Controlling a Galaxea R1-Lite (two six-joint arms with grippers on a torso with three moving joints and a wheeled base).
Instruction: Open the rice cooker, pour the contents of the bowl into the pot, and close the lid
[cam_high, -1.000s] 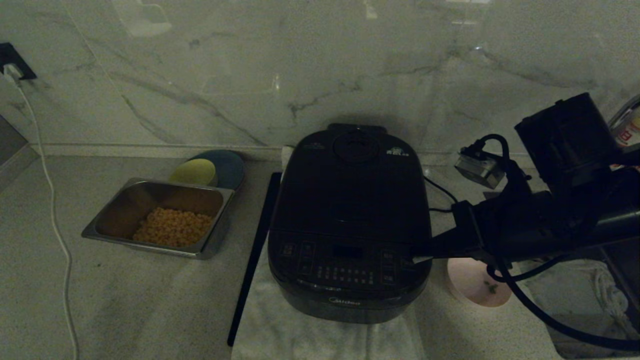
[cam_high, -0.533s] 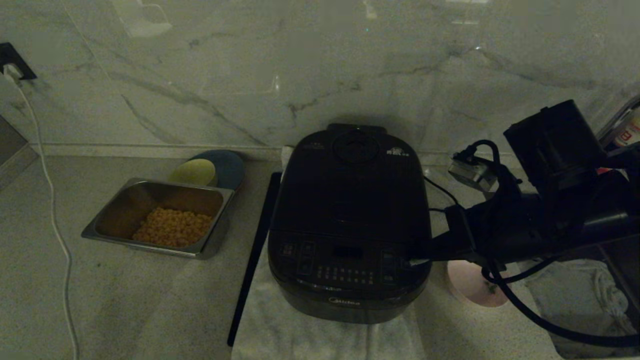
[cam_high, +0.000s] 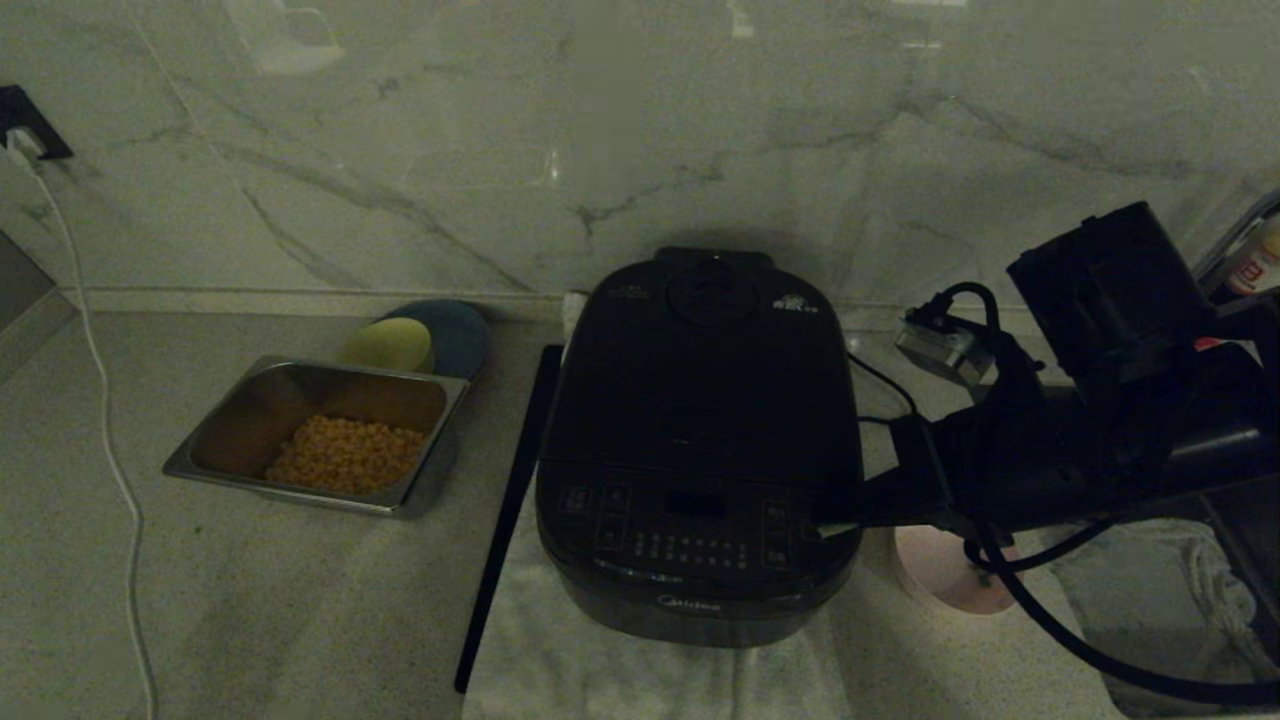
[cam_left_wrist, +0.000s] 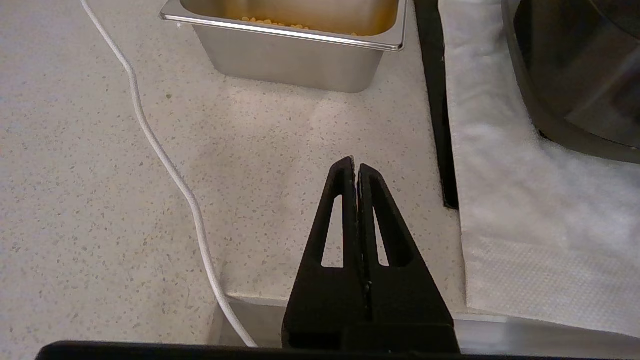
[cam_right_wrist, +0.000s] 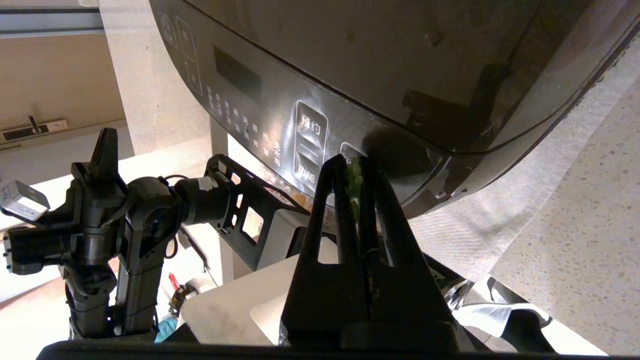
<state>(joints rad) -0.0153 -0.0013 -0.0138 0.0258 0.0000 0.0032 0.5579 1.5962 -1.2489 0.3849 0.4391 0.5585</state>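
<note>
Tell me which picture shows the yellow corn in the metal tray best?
The head view: it looks down into the tray and shows the whole pile of corn. The left wrist view sees the tray from the side, so only a few kernels peek over its rim. The right wrist view shows neither.

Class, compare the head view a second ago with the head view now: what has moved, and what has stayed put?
The right arm has shifted a little left, toward the rice cooker, so it now covers more of the bowl. The right gripper stays at the right end of the button panel, fingers together with green bits between them. Unchanged: the lid closed, the steel tray of kernels, and the left gripper shut over the counter.
</note>
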